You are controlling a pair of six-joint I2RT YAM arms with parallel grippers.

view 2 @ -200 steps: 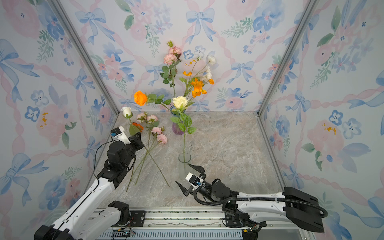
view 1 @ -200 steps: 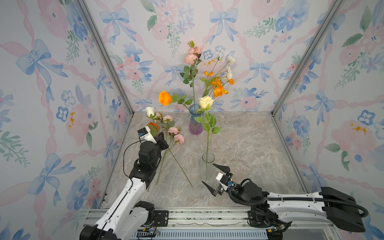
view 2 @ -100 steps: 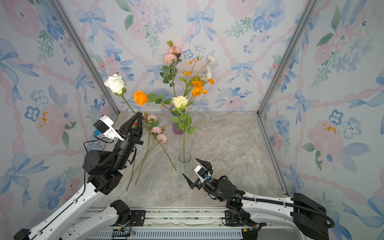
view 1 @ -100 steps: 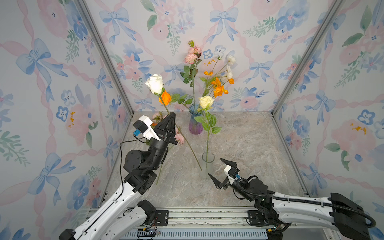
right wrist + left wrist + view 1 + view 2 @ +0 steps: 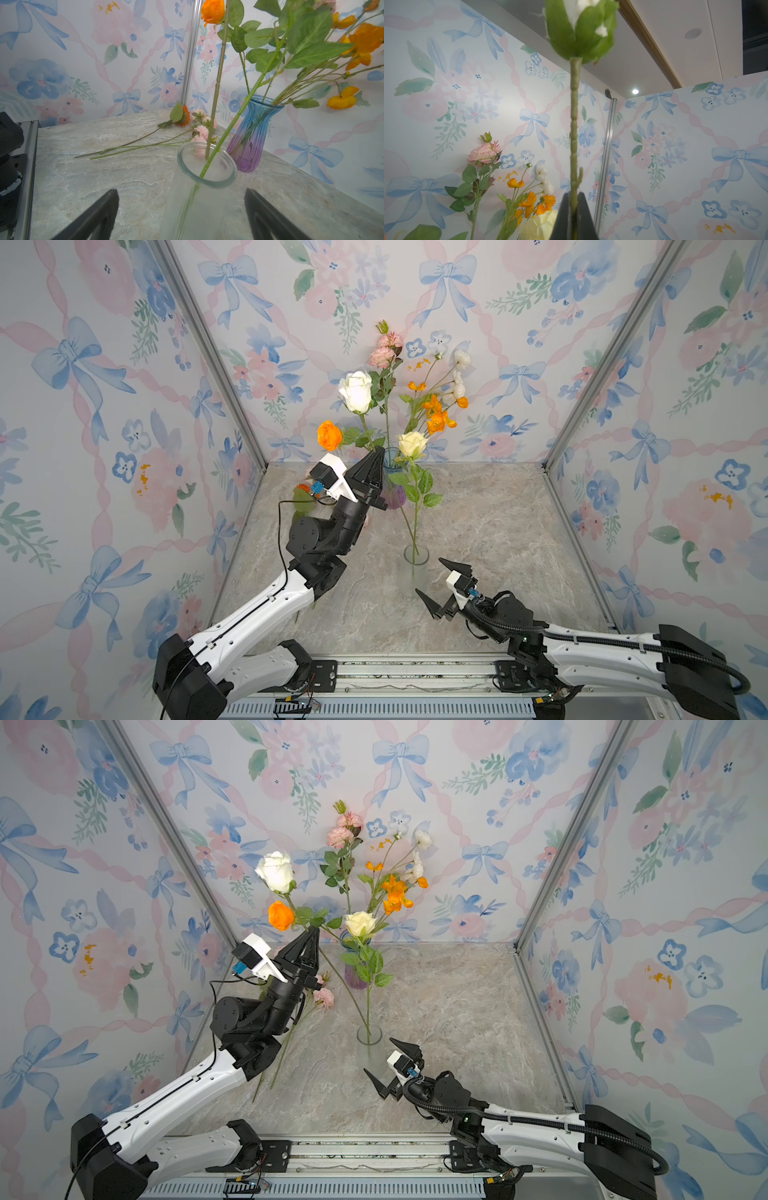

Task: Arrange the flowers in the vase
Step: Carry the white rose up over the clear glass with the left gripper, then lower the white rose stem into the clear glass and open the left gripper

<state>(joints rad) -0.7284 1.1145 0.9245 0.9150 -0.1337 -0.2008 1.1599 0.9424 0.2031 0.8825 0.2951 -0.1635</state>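
**What rests on my marbled tabletop**

The grey-beige marbled tabletop (image 5: 498,531) before me carries two upright vases: a clear glass vase (image 5: 413,576) near the front, and a ribbed blue-and-purple vase (image 5: 249,137) behind it by the back wall. At the back left, an orange sunflower (image 5: 184,118) and pink carnations (image 5: 201,129) lie flat, stems pointing frontward.

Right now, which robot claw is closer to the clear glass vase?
Right. The right gripper sits open just beside the clear vase; the left gripper is raised farther back, shut on the white rose stem.
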